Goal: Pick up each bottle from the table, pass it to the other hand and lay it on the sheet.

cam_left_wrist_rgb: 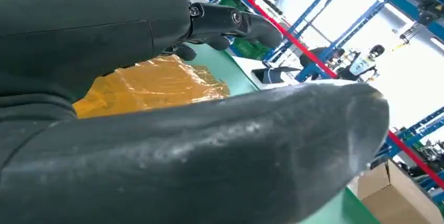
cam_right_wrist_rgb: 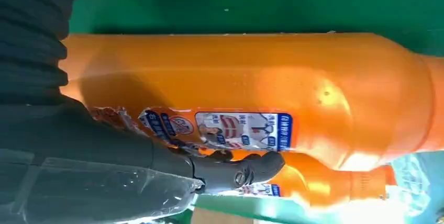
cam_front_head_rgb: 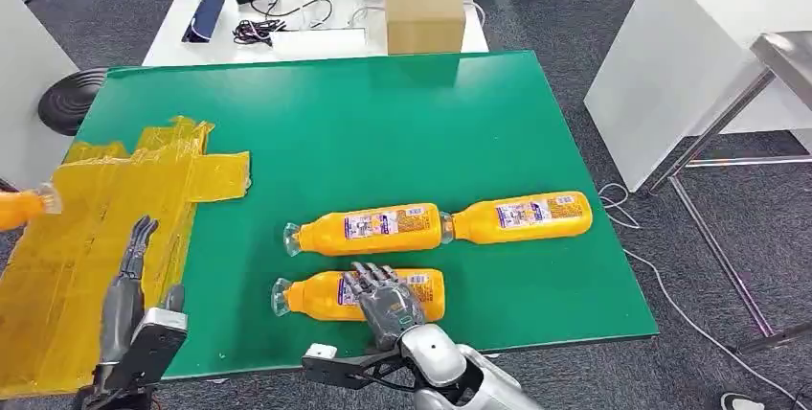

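Note:
Three orange bottles lie on the green table (cam_front_head_rgb: 383, 132). The nearest bottle (cam_front_head_rgb: 316, 295) lies on its side near the front edge, and my right hand (cam_front_head_rgb: 383, 300) lies open over the labelled middle. Up close, that bottle (cam_right_wrist_rgb: 251, 77) lies against my right hand (cam_right_wrist_rgb: 104, 156). Two more bottles (cam_front_head_rgb: 369, 228) (cam_front_head_rgb: 522, 216) lie end to end just behind. A fourth bottle (cam_front_head_rgb: 21, 207) is in the air by the yellow sheet (cam_front_head_rgb: 96, 228) at the left edge. My left hand (cam_front_head_rgb: 129, 285) hovers over the sheet, fingers straight and apart, holding nothing.
A cardboard box (cam_front_head_rgb: 423, 10) and cables sit on a white table (cam_front_head_rgb: 316, 8) behind the green one. A white cabinet (cam_front_head_rgb: 689, 56) and a metal frame (cam_front_head_rgb: 728, 142) stand to the right. A black round stool (cam_front_head_rgb: 67, 99) is at the table's left.

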Robot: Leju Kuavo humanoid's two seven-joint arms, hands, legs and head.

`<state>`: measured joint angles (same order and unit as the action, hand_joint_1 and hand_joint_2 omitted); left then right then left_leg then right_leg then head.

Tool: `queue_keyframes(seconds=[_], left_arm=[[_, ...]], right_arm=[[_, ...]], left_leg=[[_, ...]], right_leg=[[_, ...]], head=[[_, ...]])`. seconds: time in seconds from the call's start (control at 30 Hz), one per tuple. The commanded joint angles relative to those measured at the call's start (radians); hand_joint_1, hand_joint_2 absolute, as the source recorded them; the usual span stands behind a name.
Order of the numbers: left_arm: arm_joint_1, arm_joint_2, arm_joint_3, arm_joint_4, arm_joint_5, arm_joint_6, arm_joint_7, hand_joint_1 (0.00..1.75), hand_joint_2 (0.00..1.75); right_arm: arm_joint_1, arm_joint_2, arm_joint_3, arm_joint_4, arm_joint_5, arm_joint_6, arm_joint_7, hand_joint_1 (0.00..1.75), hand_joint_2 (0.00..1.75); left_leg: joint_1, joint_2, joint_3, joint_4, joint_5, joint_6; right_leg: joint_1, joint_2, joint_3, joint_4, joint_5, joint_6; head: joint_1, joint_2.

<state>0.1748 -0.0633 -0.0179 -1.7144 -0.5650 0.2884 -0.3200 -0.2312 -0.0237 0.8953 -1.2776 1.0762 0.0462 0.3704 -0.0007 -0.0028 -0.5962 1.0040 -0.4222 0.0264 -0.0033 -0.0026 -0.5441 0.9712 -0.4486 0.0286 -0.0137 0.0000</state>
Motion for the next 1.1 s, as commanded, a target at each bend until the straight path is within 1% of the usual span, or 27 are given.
queue_keyframes(seconds=[0.03,0.07,0.33,0.43,0.5,0.57,0.67,0.73,0.83,0.9,1.03,1.07,1.1], left_arm=[[0.045,-0.042,0.092,-0.003,0.007,-0.014,-0.005,0.00,0.00],[0.045,-0.042,0.092,-0.003,0.007,-0.014,-0.005,0.00,0.00],[0.023,-0.046,0.087,0.004,0.016,-0.031,-0.001,0.00,0.00],[0.035,-0.049,0.090,-0.008,0.018,-0.029,0.001,0.00,0.00],[0.039,-0.052,0.095,-0.015,0.013,-0.033,0.017,0.00,0.00],[0.052,-0.055,0.102,-0.009,0.016,-0.033,0.009,0.00,0.00],[0.053,-0.055,0.102,-0.007,0.026,-0.038,-0.015,0.00,0.00],[0.044,-0.058,0.100,-0.012,0.017,-0.044,0.010,0.00,0.00],[0.047,-0.057,0.100,-0.018,0.022,-0.043,0.007,0.00,0.00],[0.039,-0.059,0.098,-0.019,0.029,-0.048,0.011,0.00,0.00],[0.034,-0.058,0.093,-0.024,0.027,-0.050,0.028,0.00,0.00],[0.047,-0.058,0.099,-0.022,0.024,-0.048,0.036,0.00,0.00],[0.064,-0.059,0.107,-0.020,0.023,-0.047,0.028,0.00,0.00]], right_arm=[[0.104,-0.057,-0.067,-0.075,0.073,-0.013,0.032,0.00,1.75],[0.104,-0.057,-0.067,-0.075,0.073,-0.013,0.032,0.00,1.75],[0.092,-0.032,-0.072,-0.063,0.098,-0.004,0.031,0.00,1.75],[0.119,-0.038,-0.092,-0.113,0.115,-0.033,0.044,0.00,1.75],[0.132,-0.044,-0.102,-0.141,0.124,-0.014,0.056,0.00,1.75],[0.145,-0.053,-0.113,-0.128,0.126,-0.018,0.051,0.00,1.75],[0.141,-0.050,-0.112,-0.111,0.133,-0.041,0.034,0.00,1.75],[0.142,-0.041,-0.116,-0.126,0.136,-0.023,0.045,0.00,1.75],[0.151,-0.042,-0.119,-0.153,0.142,-0.037,0.047,0.00,1.75],[0.128,-0.060,-0.130,-0.165,0.114,-0.067,0.019,0.00,1.75],[0.112,-0.065,-0.141,-0.166,0.105,-0.046,0.009,0.00,1.75],[0.153,-0.050,-0.148,-0.183,0.127,-0.033,0.040,0.00,1.75],[0.180,-0.056,-0.146,-0.191,0.137,-0.038,0.042,0.00,1.75]], left_leg=[[0.000,0.000,0.002,-0.001,-0.001,0.000],[0.000,0.000,0.004,-0.001,-0.001,-0.001],[0.000,0.000,0.001,0.000,0.000,-0.001],[0.000,-0.001,0.001,0.000,0.000,-0.001],[0.000,-0.001,0.002,0.000,-0.001,-0.001],[0.000,0.000,0.001,0.000,-0.001,-0.001],[0.000,0.000,0.004,-0.001,-0.001,-0.002],[0.000,0.000,0.003,0.000,-0.002,-0.002],[0.000,0.000,0.001,0.000,-0.001,-0.002],[0.000,0.000,0.002,0.000,-0.001,-0.002],[0.000,0.000,0.001,0.000,-0.001,-0.001],[0.000,0.000,0.001,0.000,0.000,-0.001],[0.000,0.000,0.001,0.000,-0.001,-0.001]], right_leg=[[0.000,0.000,0.002,-0.001,-0.001,0.000],[0.000,0.000,0.004,-0.002,-0.001,0.000],[0.001,0.000,0.001,-0.001,0.000,0.000],[0.000,-0.001,0.001,-0.001,0.000,0.000],[0.001,-0.001,0.002,0.000,-0.001,0.000],[0.000,0.000,0.001,0.000,0.000,0.000],[0.001,0.000,0.004,-0.002,-0.001,0.000],[0.001,0.000,0.004,-0.001,-0.001,0.000],[0.001,0.000,0.002,0.000,0.000,0.000],[0.001,0.000,0.002,-0.001,0.000,0.000],[0.000,0.000,0.001,0.000,0.000,0.000],[0.001,0.000,0.001,0.000,0.000,0.000],[0.001,0.000,0.002,0.000,0.000,0.000]], head=[[0.000,0.000],[0.000,0.000],[0.000,0.000],[0.000,0.000],[0.000,0.000],[0.000,0.000],[0.000,0.000],[0.000,0.000],[0.000,0.000],[0.000,0.000],[0.000,0.000],[0.000,0.000],[0.000,0.000]])
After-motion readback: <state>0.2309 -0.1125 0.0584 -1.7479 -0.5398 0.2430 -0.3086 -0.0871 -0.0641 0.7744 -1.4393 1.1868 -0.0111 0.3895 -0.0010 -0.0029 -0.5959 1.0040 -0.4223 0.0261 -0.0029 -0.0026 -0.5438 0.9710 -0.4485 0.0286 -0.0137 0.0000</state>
